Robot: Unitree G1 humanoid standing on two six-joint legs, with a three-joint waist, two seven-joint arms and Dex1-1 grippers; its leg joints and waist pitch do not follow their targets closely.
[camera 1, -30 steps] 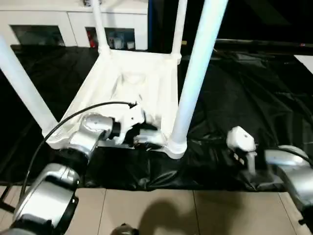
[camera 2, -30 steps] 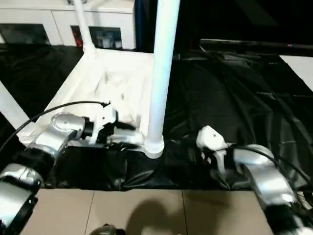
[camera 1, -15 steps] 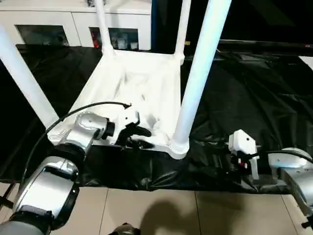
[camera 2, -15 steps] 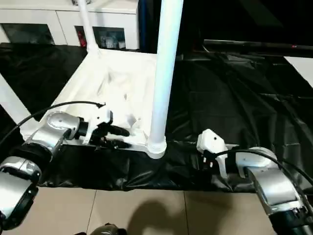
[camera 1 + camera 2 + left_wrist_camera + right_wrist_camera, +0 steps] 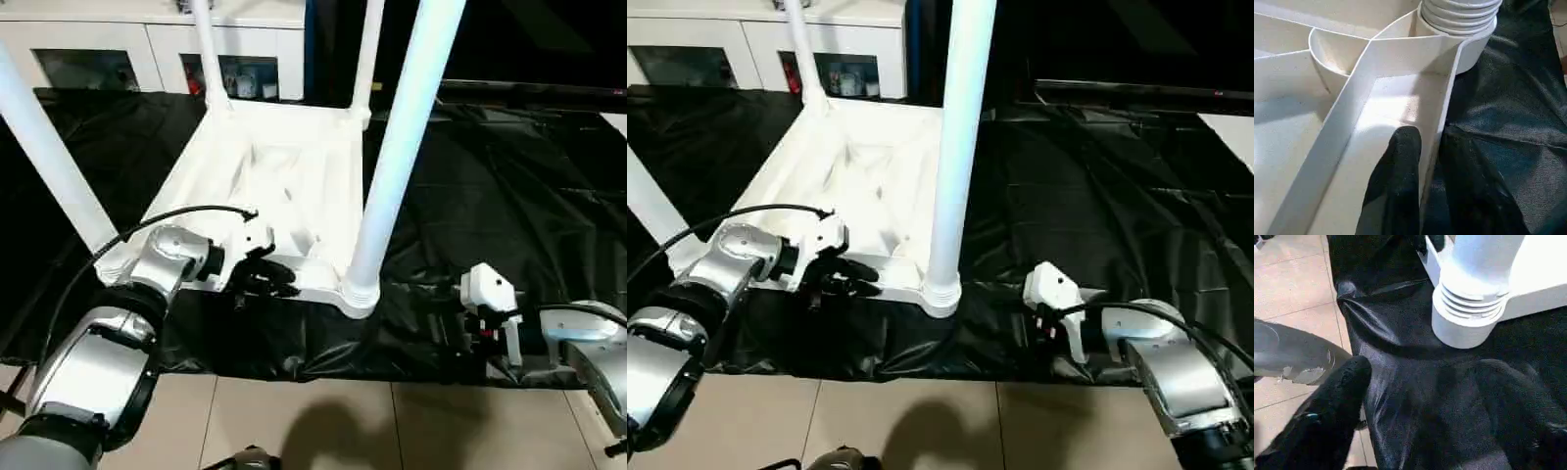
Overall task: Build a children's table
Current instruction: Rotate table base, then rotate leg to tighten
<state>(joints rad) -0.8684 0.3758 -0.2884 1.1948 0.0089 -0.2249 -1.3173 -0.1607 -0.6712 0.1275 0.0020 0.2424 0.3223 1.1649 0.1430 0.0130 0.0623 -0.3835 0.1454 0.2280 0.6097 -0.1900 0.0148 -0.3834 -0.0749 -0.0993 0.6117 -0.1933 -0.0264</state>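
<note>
Four legs (image 5: 402,147) stand straight up — table (image 5: 284,176) upside down on black sheet (image 5: 509,196). Left gripper (image 5: 1425,161) clamped on near rim; right gripper (image 5: 1425,396) spread wide, empty.

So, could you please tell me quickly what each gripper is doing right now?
Left gripper: closed on the near rim of the upside-down table, one finger inside the rim, one outside.
Right gripper: open, holding nothing, over the black sheet.

A raised table top carries a crinkled black sheet (image 5: 509,196); the upturned white table (image 5: 284,186) rests on it.
</note>
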